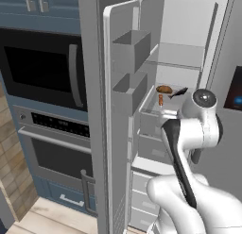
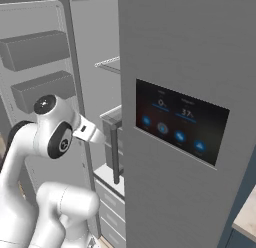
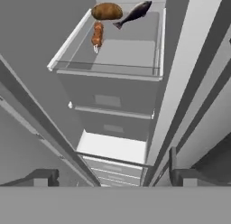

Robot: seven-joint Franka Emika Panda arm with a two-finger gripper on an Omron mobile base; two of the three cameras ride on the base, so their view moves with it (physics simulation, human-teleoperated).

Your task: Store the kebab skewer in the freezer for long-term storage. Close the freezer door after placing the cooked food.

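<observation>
The kebab skewer (image 3: pixel 97 34), a short stick of reddish-brown and orange chunks, lies on a glass shelf (image 3: pixel 108 69) inside the freezer (image 1: pixel 184 54). In the left base view the kebab skewer (image 1: pixel 160 100) sits near the shelf's left front. The freezer door (image 1: pixel 118 134) stands wide open to the left, its inner bins facing me; the right base view shows the same freezer door (image 2: pixel 40 67). My gripper (image 3: pixel 110 178) is open and holds nothing. It hangs in front of and below the shelf, well apart from the skewer.
A round tan lump (image 3: pixel 107 11) and a dark fish-shaped item (image 3: pixel 134 13) lie behind the skewer. White drawers (image 3: pixel 108 101) sit under the shelf. The grey door with the touch display (image 2: pixel 180 122) is close on the right. A black microwave (image 1: pixel 42 68) and oven (image 1: pixel 56 153) stand left.
</observation>
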